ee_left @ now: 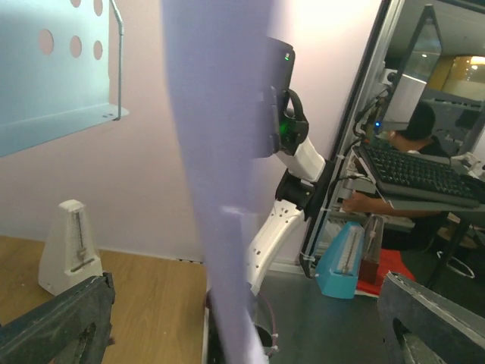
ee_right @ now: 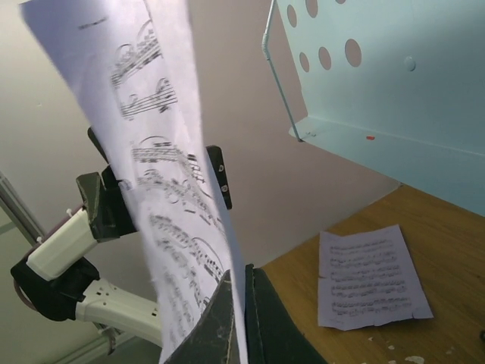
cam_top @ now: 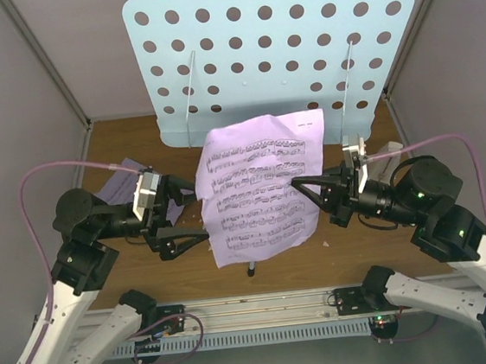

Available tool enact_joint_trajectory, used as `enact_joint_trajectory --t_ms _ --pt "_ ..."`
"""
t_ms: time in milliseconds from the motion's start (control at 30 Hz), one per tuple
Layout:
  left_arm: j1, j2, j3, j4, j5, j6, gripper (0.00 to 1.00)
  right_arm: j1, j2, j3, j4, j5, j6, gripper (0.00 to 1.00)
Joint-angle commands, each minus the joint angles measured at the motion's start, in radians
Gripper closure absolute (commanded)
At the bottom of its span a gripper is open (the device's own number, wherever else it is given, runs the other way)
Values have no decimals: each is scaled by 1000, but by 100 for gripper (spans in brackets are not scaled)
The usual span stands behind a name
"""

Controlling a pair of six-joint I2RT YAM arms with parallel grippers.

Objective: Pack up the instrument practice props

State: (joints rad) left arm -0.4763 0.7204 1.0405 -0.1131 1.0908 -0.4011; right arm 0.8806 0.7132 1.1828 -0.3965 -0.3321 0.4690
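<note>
While the right gripper [cam_top: 297, 182] has its two fingers pressed together on the 3 o'clock edge of a sheet-music page [cam_top: 257, 189], the page stands upright in the air over the middle of the wooden table [cam_top: 355, 253]. In the right wrist view the dark fingers [ee_right: 261, 318] close on the lower part of the paper with no gap between them, and the printed staves rise from there and curve toward 11 o'clock.

The left gripper [cam_top: 198, 211] is at the 9 o'clock side of the same page and it is wide open. In the left wrist view its fingers [ee_left: 64, 322] sit in the two lower corners, and the page hangs as a blurred pale strip between them. Whether the paper touches either finger cannot be told.

The pale blue music stand [cam_top: 273, 53], with its rows of round holes, is at 12 o'clock behind the held page. In the right wrist view the paper is apart from the ledge of the stand.

A second page [ee_right: 371, 279] lies flat on the table at about 10 o'clock from the held one, partly hidden in the top view by the left arm. The small white metronome [ee_left: 70, 246] stands upright on the table near the wall, below the stand's ledge in the left wrist view.
</note>
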Motion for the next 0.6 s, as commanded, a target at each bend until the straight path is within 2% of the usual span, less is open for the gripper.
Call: enact_joint_trajectory --t_ms 0,300,567 --pt "-10 -20 -15 40 31 1 5 -6 -10 -4 4 44 13 100" --pt "-22 -2 -33 43 10 -15 9 -7 -2 0 30 21 3 99" --pt "-35 37 -28 48 -22 -17 29 -6 5 -2 38 -22 -19 100"
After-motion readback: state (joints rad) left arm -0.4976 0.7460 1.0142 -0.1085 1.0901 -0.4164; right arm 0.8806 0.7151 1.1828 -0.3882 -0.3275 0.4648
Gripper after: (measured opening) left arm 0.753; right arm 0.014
